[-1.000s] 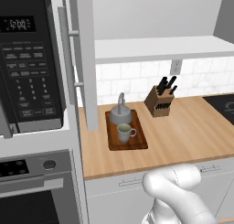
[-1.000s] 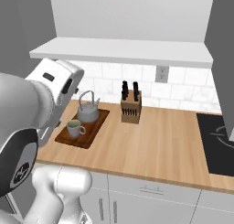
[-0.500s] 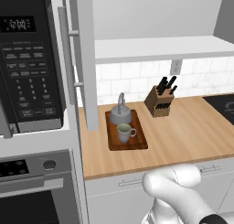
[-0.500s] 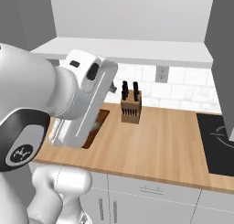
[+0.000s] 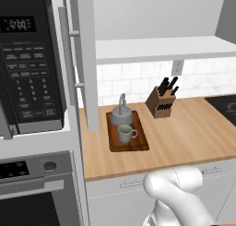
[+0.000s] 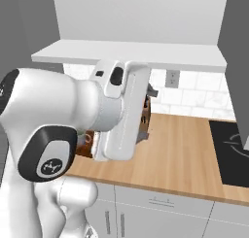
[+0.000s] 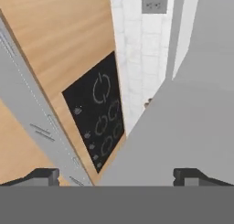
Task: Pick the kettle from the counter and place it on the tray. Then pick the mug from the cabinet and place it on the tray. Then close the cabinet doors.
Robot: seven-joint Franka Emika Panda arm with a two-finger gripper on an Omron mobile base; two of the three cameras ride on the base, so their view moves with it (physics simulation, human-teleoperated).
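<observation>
Counter [image 5: 193, 128]: kettle [image 5: 120, 114] + mug [image 5: 124, 134] on tray [image 5: 138, 144].

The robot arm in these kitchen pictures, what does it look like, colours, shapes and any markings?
The arm is glossy white with fat rounded links. A dark grey round cap at one joint bears a white circular emblem, and a small dark oval button sits near the wrist. The end effector ends in two small dark fingertips.

A home kitchen: microwave [image 5: 28, 63] above oven [image 5: 32, 193], wooden counter [image 5: 193, 128], black cooktop [image 7: 98, 122], knife block [image 5: 161, 103].
</observation>
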